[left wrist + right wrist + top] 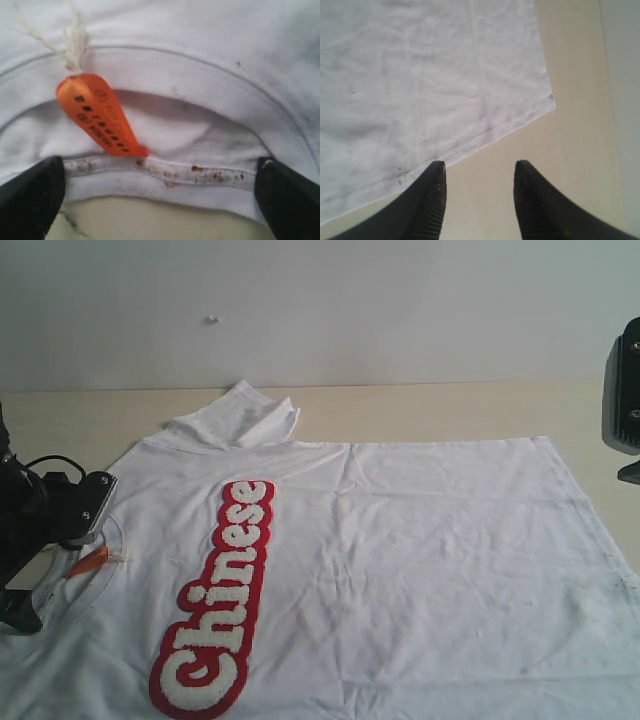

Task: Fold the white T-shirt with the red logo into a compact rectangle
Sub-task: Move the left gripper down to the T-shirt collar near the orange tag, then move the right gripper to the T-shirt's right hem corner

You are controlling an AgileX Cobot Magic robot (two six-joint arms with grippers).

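White T-shirt (420, 560): flat, red logo (215, 605) up.
Left gripper (157, 172): jaws wide, straddling collar (200, 180); I want a square pinch.
Right gripper (480, 167): half-spread, empty, beside hem (485, 135); I'd drop lower.

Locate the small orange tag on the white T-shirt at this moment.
In the exterior view the orange tag lies near the left edge, inside the collar, left of the red logo and right beside the left pincer.
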